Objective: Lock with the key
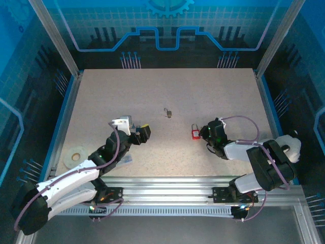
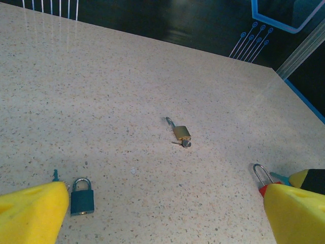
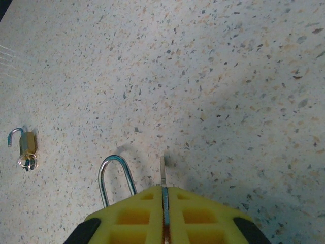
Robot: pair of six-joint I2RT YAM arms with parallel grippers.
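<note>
The right gripper [image 3: 163, 192] pinches the key [image 3: 163, 170] between closed jaws, just beside the red padlock [image 1: 195, 133], right of the worktop's [image 1: 213, 96] middle. On the left gripper [image 1: 134, 128] the jaws stand wide apart.

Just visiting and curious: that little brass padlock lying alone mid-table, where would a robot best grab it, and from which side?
Probably the body of the brass padlock, from straight above, pinching its two narrow side edges. It lies flat on the table, so only those sides are free. The shackle is thin and swung open, and the ring at its other end looks loose.
</note>
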